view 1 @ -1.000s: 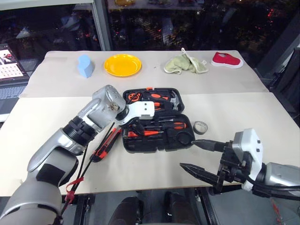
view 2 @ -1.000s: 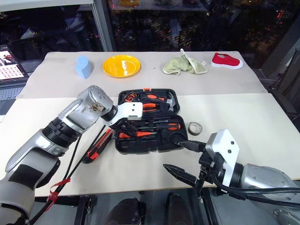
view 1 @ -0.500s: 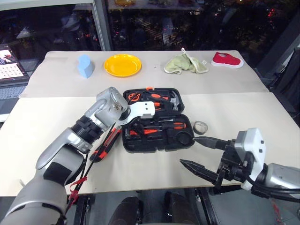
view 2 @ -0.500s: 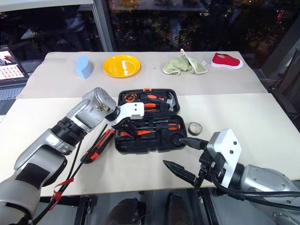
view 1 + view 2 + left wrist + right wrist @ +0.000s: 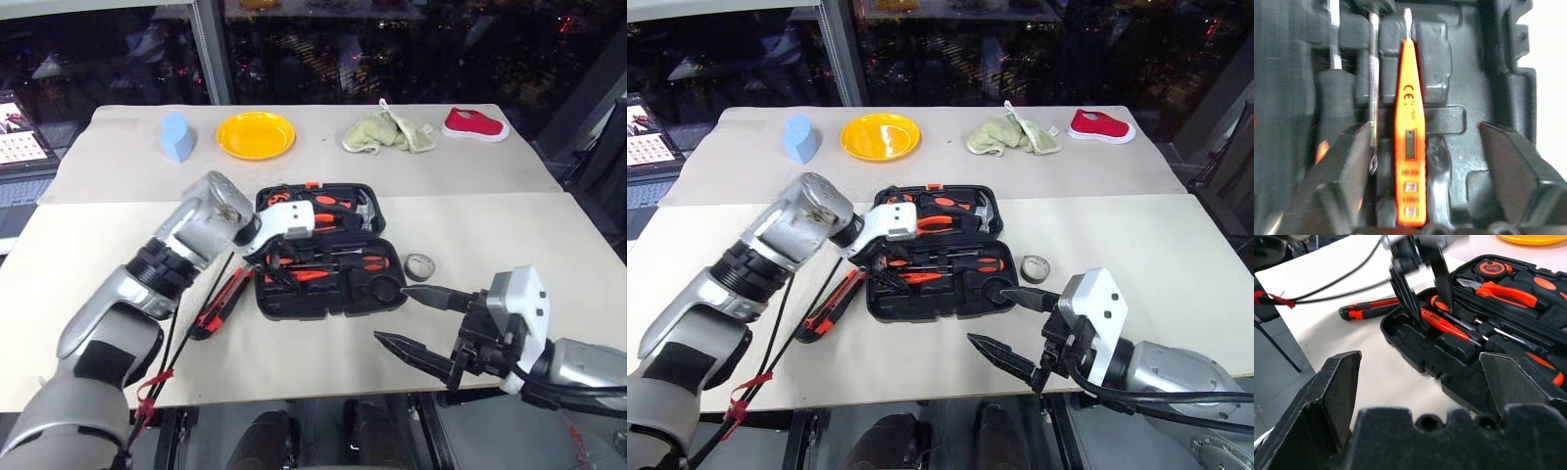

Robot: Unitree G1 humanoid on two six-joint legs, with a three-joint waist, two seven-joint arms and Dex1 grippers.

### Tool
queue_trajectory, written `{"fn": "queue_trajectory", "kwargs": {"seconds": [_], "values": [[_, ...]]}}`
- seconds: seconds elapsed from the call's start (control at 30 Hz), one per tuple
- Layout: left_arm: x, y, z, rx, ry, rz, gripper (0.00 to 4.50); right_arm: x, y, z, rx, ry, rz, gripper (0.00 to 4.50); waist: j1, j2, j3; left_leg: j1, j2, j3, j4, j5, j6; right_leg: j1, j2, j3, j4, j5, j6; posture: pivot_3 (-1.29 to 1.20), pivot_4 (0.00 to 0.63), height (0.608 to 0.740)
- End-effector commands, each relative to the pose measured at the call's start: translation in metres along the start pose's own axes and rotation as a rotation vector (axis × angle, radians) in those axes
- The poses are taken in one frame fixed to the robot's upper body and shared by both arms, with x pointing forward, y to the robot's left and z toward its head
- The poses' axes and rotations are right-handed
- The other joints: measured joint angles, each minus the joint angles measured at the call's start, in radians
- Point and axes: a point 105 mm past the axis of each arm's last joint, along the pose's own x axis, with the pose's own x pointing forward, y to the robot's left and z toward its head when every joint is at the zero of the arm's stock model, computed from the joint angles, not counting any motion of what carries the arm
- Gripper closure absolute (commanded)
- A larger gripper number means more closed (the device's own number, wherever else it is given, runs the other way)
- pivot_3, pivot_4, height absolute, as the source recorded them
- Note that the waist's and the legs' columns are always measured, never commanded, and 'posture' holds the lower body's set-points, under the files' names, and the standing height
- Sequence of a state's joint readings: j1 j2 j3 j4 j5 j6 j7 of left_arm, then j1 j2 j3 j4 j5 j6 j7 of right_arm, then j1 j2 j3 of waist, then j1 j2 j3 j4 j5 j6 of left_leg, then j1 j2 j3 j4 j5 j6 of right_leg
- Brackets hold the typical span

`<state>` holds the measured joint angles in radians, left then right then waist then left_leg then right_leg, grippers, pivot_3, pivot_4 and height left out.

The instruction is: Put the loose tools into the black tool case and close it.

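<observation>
Lettering on the slim orange tester screwdriver (image 5: pixel 1410 147) reads "CE", with smaller print beside it too fine to make out; the tester lies seated in a moulded recess of the black tool case (image 5: pixel 328 304). The case sits open at the middle of the pale worktop (image 5: pixel 509 235), its lid half at twelve o'clock holding orange-handled pliers (image 5: pixel 1508 291) and a tape measure (image 5: pixel 1493 268), its near half holding orange-and-black screwdrivers (image 5: pixel 343 262). An orange-black utility knife (image 5: pixel 220 305) lies on the worktop just beside the case at nine o'clock, and a small black tape roll (image 5: pixel 419 265) lies near it at three o'clock. The left claw (image 5: pixel 1422 161) hovers over the case's near half, its fingers spread apart either side of the tester, grasping nothing. The right claw (image 5: pixel 411 318) hangs at five o'clock of the case, jaws wide and empty.
</observation>
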<state>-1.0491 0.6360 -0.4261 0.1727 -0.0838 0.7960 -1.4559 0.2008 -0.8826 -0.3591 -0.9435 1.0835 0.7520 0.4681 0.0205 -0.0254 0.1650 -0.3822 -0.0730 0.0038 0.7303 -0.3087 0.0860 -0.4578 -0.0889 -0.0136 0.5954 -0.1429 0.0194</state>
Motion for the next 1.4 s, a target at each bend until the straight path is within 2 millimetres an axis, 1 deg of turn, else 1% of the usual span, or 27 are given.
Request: {"fn": "queue_trajectory", "kwargs": {"seconds": [0.03, 0.07, 0.13, 0.2, 0.23, 0.27, 0.37, 0.4, 0.43, 0.57, 0.63, 0.7, 0.77, 0.93, 1.13, 1.4], "values": [[-0.015, -0.003, 0.016, 0.064, -0.245, -0.002, 2.06, -0.003, 0.000, 0.010, -0.033, -0.032, 0.009, 0.00, 0.001, 0.000, 0.000, 0.000, 0.000, 0.000, 0.000, 0.000, -0.001, 0.000, -0.001, 0.000, 0.000, 0.000, 0.000, 0.00, 0.150, 0.740], [-0.015, -0.005, 0.012, 0.085, -0.282, -0.010, 2.47, -0.004, -0.001, 0.010, -0.034, -0.032, 0.009, 0.00, 0.001, 0.001, 0.000, 0.001, 0.000, 0.000, 0.000, 0.001, -0.001, 0.000, -0.001, 0.000, 0.000, 0.000, 0.000, 0.00, 0.150, 0.740], [-0.010, -0.008, 0.002, 0.112, -0.322, -0.003, 3.16, -0.005, -0.003, 0.011, -0.038, -0.030, 0.007, 0.00, -0.002, 0.001, -0.001, 0.002, 0.000, 0.000, -0.001, 0.001, -0.003, 0.001, -0.003, 0.000, 0.000, 0.000, 0.000, 0.00, 0.150, 0.740], [-0.004, -0.004, -0.009, 0.090, -0.351, 0.022, 3.87, -0.005, -0.006, 0.012, -0.041, -0.029, 0.001, 0.00, -0.002, 0.001, -0.001, 0.002, 0.000, 0.000, -0.001, 0.002, -0.005, 0.001, -0.003, 0.001, 0.000, 0.000, -0.001, 0.00, 0.150, 0.740], [-0.001, -0.002, -0.014, 0.084, -0.365, 0.036, 4.31, -0.006, -0.007, 0.013, -0.042, -0.029, -0.003, 0.00, -0.002, 0.001, -0.001, 0.002, 0.000, 0.000, -0.001, 0.002, -0.005, 0.001, -0.003, 0.001, 0.000, 0.000, -0.001, 0.00, 0.150, 0.740], [0.001, 0.000, -0.018, 0.083, -0.382, 0.045, 4.48, -0.006, -0.009, 0.014, -0.042, -0.030, -0.006, 0.00, 0.000, 0.001, 0.000, 0.002, 0.000, 0.000, -0.001, 0.002, -0.005, 0.001, -0.003, 0.000, 0.000, 0.001, -0.001, 0.00, 0.150, 0.740], [0.007, 0.001, -0.030, 0.041, -0.444, 0.041, 4.48, -0.006, -0.011, 0.015, -0.036, -0.035, -0.011, 0.00, 0.007, 0.001, -0.001, 0.002, 0.000, 0.000, -0.001, 0.002, -0.005, 0.001, -0.003, 0.000, -0.001, 0.001, -0.001, 0.00, 0.150, 0.740], [0.009, 0.002, -0.035, 0.024, -0.456, 0.043, 4.48, -0.005, -0.011, 0.015, -0.034, -0.035, -0.011, 0.00, 0.008, 0.001, -0.001, 0.002, 0.000, 0.000, -0.001, 0.000, 0.000, 0.001, -0.003, 0.001, 0.000, 0.001, -0.001, 0.00, 0.150, 0.740], [0.012, 0.004, -0.038, 0.016, -0.463, 0.048, 4.48, -0.005, -0.011, 0.015, -0.032, -0.034, -0.011, 0.00, 0.009, 0.001, -0.001, 0.002, 0.000, 0.000, -0.001, 0.000, 0.000, 0.001, -0.003, 0.000, 0.000, 0.001, -0.001, 0.00, 0.150, 0.740], [0.021, 0.006, -0.050, -0.005, -0.447, 0.056, 4.48, -0.005, -0.012, 0.014, -0.021, -0.032, -0.011, 0.00, 0.012, 0.001, -0.001, 0.002, 0.000, 0.000, -0.001, 0.000, -0.001, 0.001, -0.003, 0.000, 0.000, 0.001, -0.001, 0.00, 0.150, 0.740], [0.027, 0.002, -0.054, 0.014, -0.430, 0.038, 4.48, -0.005, -0.012, 0.015, -0.019, -0.031, -0.012, 0.00, 0.016, 0.001, -0.001, 0.001, 0.000, 0.000, -0.001, 0.000, -0.001, 0.001, -0.003, 0.000, -0.001, 0.001, -0.001, 0.00, 0.150, 0.740], [0.037, -0.003, -0.060, 0.054, -0.398, 0.024, 4.48, -0.005, -0.014, 0.015, -0.019, -0.030, -0.016, 0.00, 0.017, 0.001, -0.001, 0.001, 0.000, 0.001, -0.001, 0.000, -0.001, 0.001, -0.003, 0.000, -0.001, 0.001, -0.001, 0.00, 0.150, 0.740], [0.043, 0.000, -0.063, 0.068, -0.384, 0.045, 4.48, -0.005, -0.015, 0.016, -0.018, -0.032, -0.017, 0.00, 0.018, 0.001, -0.001, 0.001, 0.000, 0.001, -0.001, 0.000, -0.001, 0.001, -0.004, 0.000, -0.001, 0.001, -0.001, 0.00, 0.150, 0.740], [0.047, 0.004, -0.065, 0.082, -0.372, 0.059, 4.48, -0.004, -0.015, 0.018, -0.015, -0.035, -0.016, 0.00, 0.023, 0.001, -0.001, 0.001, 0.000, 0.000, -0.001, -0.002, 0.003, 0.001, -0.005, 0.000, -0.001, 0.001, -0.001, 0.00, 0.150, 0.740], [0.054, 0.006, -0.078, 0.091, -0.320, 0.075, 4.48, -0.004, -0.015, 0.019, -0.010, -0.041, -0.017, 0.00, 0.022, 0.001, -0.001, 0.003, 0.000, 0.000, -0.001, -0.003, 0.004, 0.003, -0.005, 0.000, -0.001, 0.001, -0.001, 0.00, 0.150, 0.740], [0.061, 0.001, -0.086, 0.104, -0.298, 0.051, 4.48, -0.003, -0.015, 0.020, -0.009, -0.049, -0.013, 0.00, 0.022, 0.002, -0.002, 0.005, 0.000, 0.000, -0.001, -0.003, 0.004, 0.004, -0.005, 0.000, -0.001, 0.001, -0.001, 0.00, 0.150, 0.740]]}}
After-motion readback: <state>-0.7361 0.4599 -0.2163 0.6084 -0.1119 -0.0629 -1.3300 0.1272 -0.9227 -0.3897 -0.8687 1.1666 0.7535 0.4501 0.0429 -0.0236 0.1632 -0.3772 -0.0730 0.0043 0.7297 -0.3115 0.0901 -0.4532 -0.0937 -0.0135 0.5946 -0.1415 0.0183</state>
